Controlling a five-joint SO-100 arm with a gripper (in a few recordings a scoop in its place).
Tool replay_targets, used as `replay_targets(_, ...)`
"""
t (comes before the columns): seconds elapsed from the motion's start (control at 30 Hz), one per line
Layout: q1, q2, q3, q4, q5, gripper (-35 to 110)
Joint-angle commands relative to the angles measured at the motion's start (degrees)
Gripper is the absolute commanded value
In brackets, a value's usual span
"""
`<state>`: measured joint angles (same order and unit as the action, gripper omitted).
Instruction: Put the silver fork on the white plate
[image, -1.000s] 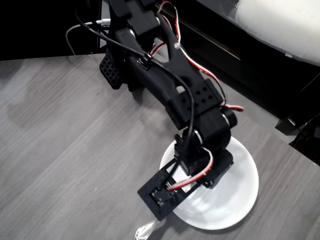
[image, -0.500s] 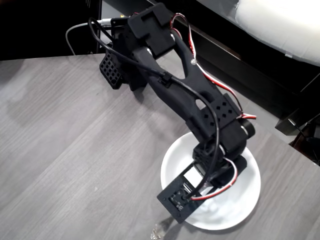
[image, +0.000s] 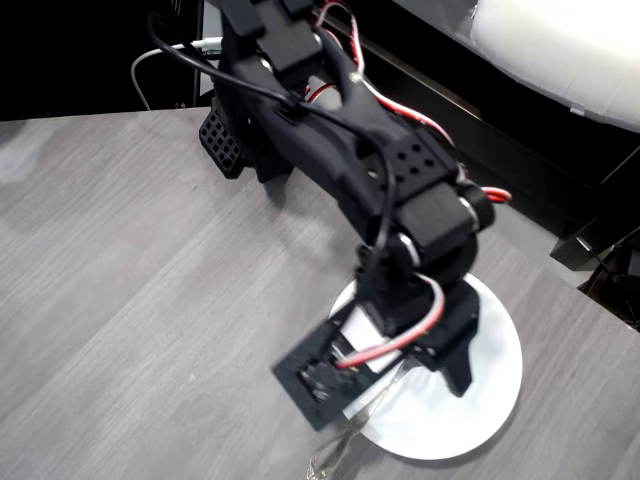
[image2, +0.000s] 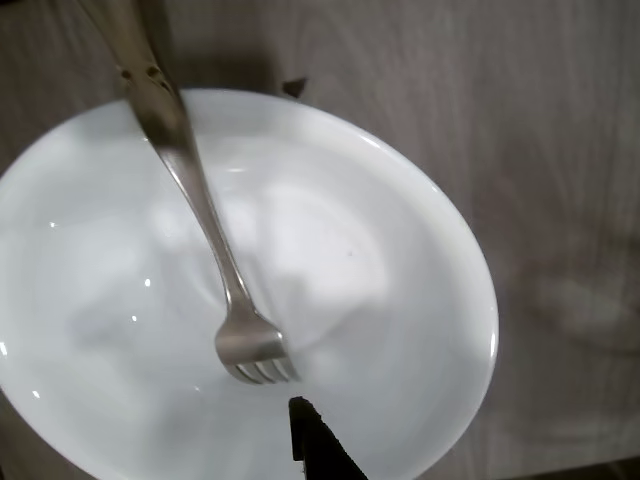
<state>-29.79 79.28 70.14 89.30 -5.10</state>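
Observation:
The white plate (image2: 400, 300) lies on the grey wood table, and in the overhead view its rim (image: 500, 385) shows under the black arm. The silver fork (image2: 190, 190) rests in it with the tines near the plate's middle. Its handle runs up-left across the rim and out over the table. From overhead the fork (image: 365, 410) slants down-left, and its ornate end (image: 325, 465) sticks out past the plate's edge. My gripper (image: 425, 370) hovers above the plate, open, with nothing between its jaws. One black fingertip (image2: 305, 435) shows just below the tines, apart from them.
The arm's base (image: 235, 130) with its cables stands at the table's back edge. The table's right edge (image: 560, 290) drops to dark furniture. Bare grey tabletop (image: 130, 300) stretches to the left of the plate.
The wrist has risen over the plate. The fork's neck now shows lying in the plate beside the gripper, where before only its handle end stuck out below the wrist.

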Motion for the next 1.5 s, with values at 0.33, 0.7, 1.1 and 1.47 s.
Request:
replay_targets(0.33, 25.8, 74.1, 62.8, -24.0, 2.5, 0)
replay_targets(0.7, 24.6, 110.5, 99.0, -24.0, 2.9, 0)
replay_targets(1.1, 25.7, 110.4, 103.6, -19.4, 6.2, 0)
replay_targets(1.47, 25.8, 110.4, 103.6, -19.4, 6.3, 0)
